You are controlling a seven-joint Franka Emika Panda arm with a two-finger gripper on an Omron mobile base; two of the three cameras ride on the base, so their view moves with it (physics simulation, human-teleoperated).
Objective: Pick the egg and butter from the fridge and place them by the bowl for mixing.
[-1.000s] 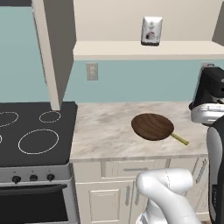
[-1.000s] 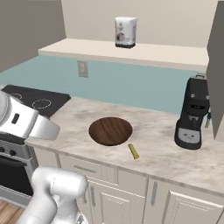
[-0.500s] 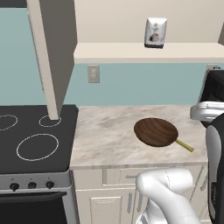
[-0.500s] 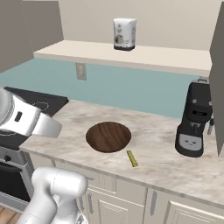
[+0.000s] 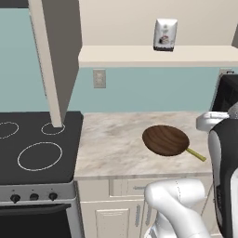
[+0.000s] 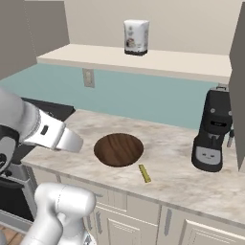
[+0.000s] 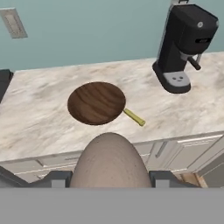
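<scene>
My gripper (image 7: pixel 111 178) is shut on the egg (image 7: pixel 111 159), a pale beige oval that looms large between the two dark finger tips in the hand view. Beyond it on the marble counter lies the dark brown wooden bowl (image 7: pixel 96 103) (image 5: pixel 166 140) (image 6: pixel 118 149). The butter (image 7: pixel 134 117) (image 5: pixel 196 155) (image 6: pixel 144 173), a thin yellow stick, lies on the counter against the bowl's near right rim. The egg hangs in front of the counter's edge, above the cabinet fronts. The fridge is out of view.
A black coffee machine (image 6: pixel 213 134) (image 7: pixel 183 43) stands on the counter right of the bowl. A black stove top (image 5: pixel 37 148) lies to the left under a grey hood (image 5: pixel 56 56). A white packet (image 6: pixel 136 37) stands on the wall shelf.
Both base views have shifted a little as the base moved, so the counter and bowl sit slightly lower in the picture. Bowl and butter keep their places on the counter.
</scene>
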